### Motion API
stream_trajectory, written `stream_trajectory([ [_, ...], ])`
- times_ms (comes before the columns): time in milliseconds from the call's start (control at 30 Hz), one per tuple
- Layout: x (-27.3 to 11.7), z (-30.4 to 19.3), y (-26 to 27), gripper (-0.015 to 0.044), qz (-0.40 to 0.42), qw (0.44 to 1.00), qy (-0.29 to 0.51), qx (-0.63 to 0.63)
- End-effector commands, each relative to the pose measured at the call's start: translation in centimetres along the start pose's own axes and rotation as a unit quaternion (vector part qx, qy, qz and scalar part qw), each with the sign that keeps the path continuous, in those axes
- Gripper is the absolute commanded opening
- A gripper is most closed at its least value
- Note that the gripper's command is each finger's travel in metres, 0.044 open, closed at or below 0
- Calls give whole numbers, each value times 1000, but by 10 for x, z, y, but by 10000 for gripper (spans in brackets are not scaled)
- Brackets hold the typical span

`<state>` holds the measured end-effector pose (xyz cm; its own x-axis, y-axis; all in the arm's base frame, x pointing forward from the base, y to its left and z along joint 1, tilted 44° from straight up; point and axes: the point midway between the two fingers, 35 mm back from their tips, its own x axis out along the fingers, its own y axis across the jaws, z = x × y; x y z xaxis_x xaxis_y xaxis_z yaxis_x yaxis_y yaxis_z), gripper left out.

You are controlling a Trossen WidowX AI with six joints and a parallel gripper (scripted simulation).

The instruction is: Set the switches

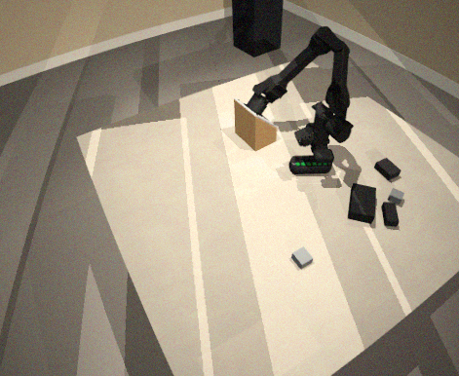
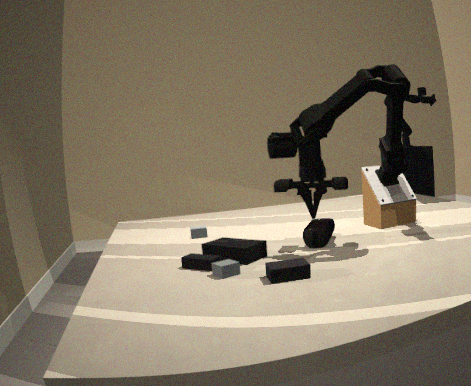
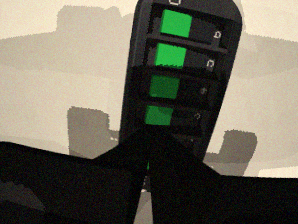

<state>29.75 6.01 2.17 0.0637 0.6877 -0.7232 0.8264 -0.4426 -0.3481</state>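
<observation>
The dark grey controller unit (image 1: 311,170) (image 2: 318,235) (image 3: 132,70) sits on the bench with its switches facing up; its underside label is hidden. In the wrist view four rockers show clearly, with green ends on the left and dark numbered ends on the right; which ends are pressed is hard to tell. The remaining rockers are mostly behind the fingers. My gripper (image 2: 313,216) (image 3: 150,132) is shut and empty, pointing straight down, its tips just above the unit. Contact cannot be made out.
A large black box (image 1: 363,203) (image 2: 234,250), two small black blocks (image 1: 387,169) (image 2: 288,270) and a grey cube (image 1: 396,196) (image 2: 226,268) lie to one side. Another grey cube (image 1: 302,257) (image 2: 198,232) lies apart. A wooden block (image 1: 246,128) (image 2: 398,214) with a sloped white top stands behind.
</observation>
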Motion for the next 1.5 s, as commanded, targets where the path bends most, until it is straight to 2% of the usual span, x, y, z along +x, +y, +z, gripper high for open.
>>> stream_trajectory([
  [0, 8, 1, -2, 0, -4, 1000, -1, 4],
  [433, 25, 1, -3, 0, -5, 1000, -2, 4],
  [967, 25, 1, -3, 0, -5, 1000, -2, 4],
  [1133, -17, 1, -2, 0, -4, 1000, -3, 3],
  [1467, -20, -19, -3, 0, -5, 1000, -2, 3],
])
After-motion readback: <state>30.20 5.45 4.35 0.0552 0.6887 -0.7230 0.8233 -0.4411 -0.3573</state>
